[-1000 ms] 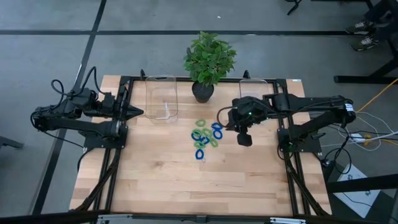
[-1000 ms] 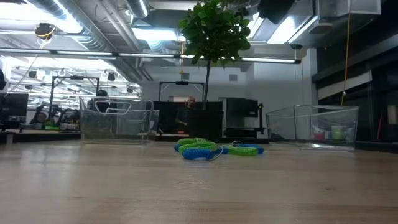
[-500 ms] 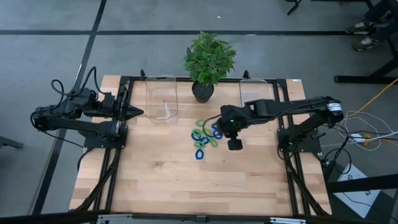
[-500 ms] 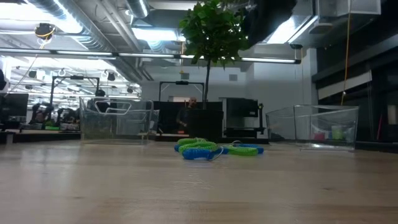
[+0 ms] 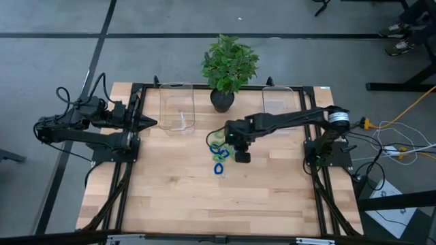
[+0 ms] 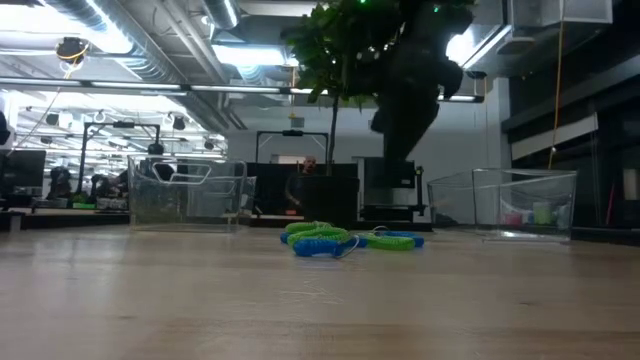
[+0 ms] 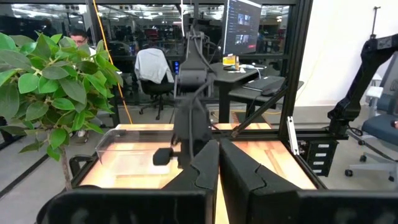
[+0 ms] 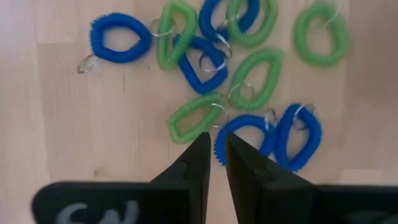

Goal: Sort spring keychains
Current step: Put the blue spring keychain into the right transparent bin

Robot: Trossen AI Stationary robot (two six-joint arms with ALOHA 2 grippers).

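Right end effector (image 8: 214,152): fingers nearly together with a narrow gap, holding nothing, poised directly above the heap. Spring keychains (image 8: 239,93): blue and light green coils, clustered on the desk (image 5: 170,197) just beneath and ahead of it. Clear bins (image 5: 177,107): beyond the heap, apart. Left end effector (image 7: 217,165): closed, empty, parked at the desk's left edge.

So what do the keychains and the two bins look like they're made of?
Keychains: likely glossy plastic coil, ribbed loops in blue and green, each with a thin metal-looking ring. Bins: clear hard plastic or acrylic; the table shows through their walls.
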